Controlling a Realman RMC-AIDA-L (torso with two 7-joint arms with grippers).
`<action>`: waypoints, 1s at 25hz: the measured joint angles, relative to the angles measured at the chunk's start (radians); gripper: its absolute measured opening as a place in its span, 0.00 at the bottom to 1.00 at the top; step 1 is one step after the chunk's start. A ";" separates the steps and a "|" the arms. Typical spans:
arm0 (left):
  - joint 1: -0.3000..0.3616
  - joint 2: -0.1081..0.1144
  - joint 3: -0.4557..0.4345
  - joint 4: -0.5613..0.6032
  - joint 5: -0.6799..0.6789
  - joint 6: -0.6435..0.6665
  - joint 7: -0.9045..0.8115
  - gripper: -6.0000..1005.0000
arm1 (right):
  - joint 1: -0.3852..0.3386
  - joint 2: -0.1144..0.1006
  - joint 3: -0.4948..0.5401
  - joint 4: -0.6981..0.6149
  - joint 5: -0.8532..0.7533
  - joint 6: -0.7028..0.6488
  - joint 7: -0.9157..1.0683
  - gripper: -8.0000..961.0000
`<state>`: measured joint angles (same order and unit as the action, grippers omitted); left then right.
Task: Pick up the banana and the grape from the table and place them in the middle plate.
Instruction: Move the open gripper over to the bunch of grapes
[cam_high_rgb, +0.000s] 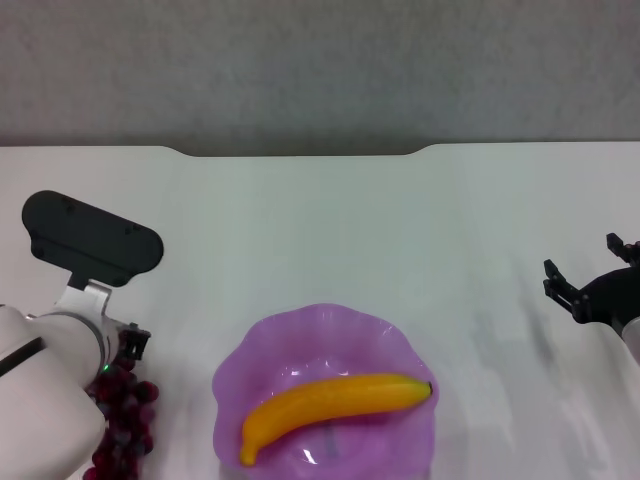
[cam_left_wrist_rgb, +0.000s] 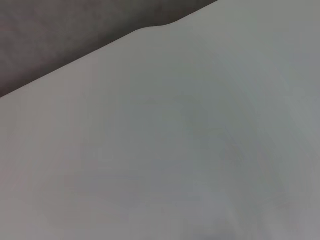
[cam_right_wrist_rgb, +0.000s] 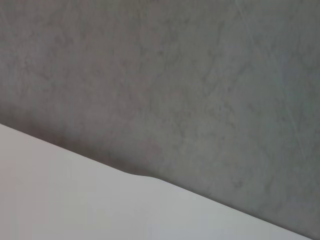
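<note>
One banana (cam_high_rgb: 335, 403) lies across the middle plate (cam_high_rgb: 260, 345), near the table's (cam_high_rgb: 330, 230) front edge. The grape (cam_high_rgb: 125, 420) sits on the table just left of that plate, with the left gripper (cam_high_rgb: 128, 345) directly over it, grip hidden. The right gripper (cam_high_rgb: 585, 285) hangs released, far right of the plate.

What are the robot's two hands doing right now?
Left gripper: raised near the grape, fingers hidden.
Right gripper: open, holding nothing.
</note>
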<state>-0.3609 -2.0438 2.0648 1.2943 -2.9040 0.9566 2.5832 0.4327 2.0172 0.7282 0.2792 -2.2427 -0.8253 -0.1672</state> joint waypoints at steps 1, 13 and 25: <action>-0.003 0.001 -0.003 -0.009 0.000 -0.005 -0.006 0.61 | 0.000 0.000 -0.001 0.000 0.000 0.000 0.000 0.93; -0.033 0.001 -0.030 -0.100 0.002 -0.033 -0.029 0.47 | -0.003 0.000 -0.004 0.000 0.000 -0.003 0.000 0.93; -0.014 0.002 -0.025 -0.101 0.038 -0.086 -0.048 0.35 | -0.006 0.000 -0.003 0.000 0.000 -0.002 0.000 0.93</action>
<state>-0.3754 -2.0419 2.0396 1.1929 -2.8659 0.8703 2.5352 0.4269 2.0171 0.7250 0.2791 -2.2426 -0.8268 -0.1672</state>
